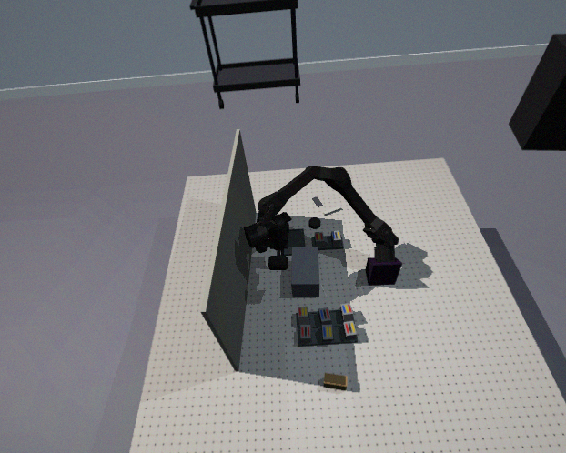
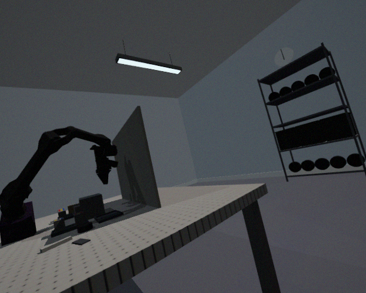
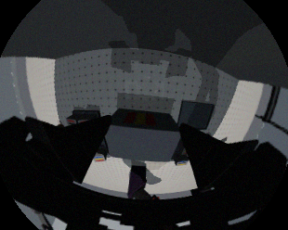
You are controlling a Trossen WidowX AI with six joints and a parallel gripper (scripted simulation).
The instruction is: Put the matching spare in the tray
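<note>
The mounted unit, a grey box point(image 1: 305, 266) point(image 2: 91, 205) point(image 3: 141, 141), stands in front of the tall panel. Its back face shows in the wrist view with dim red, yellow and red stripes point(image 3: 140, 119). My gripper point(image 1: 279, 242) point(image 3: 145, 122) is open and empty, pointing down above the strip between box and panel. The tray point(image 1: 296, 237) point(image 3: 196, 114) is dark, flat and empty where visible; the arm partly covers it in the top view. Several striped spares stand in a rack point(image 1: 314, 320), among them a red-yellow one point(image 1: 302, 312). A second rack holds a dark red spare point(image 1: 318, 236) and a blue-yellow one point(image 1: 336, 236).
The tall panel point(image 1: 225, 253) point(image 2: 136, 157) rises close beside the gripper. A black disc point(image 1: 314, 222), a small flat grey piece point(image 1: 318, 201) and a thin bar point(image 1: 333, 211) lie beyond the second rack. A brown block point(image 1: 335, 380) lies past the larger rack.
</note>
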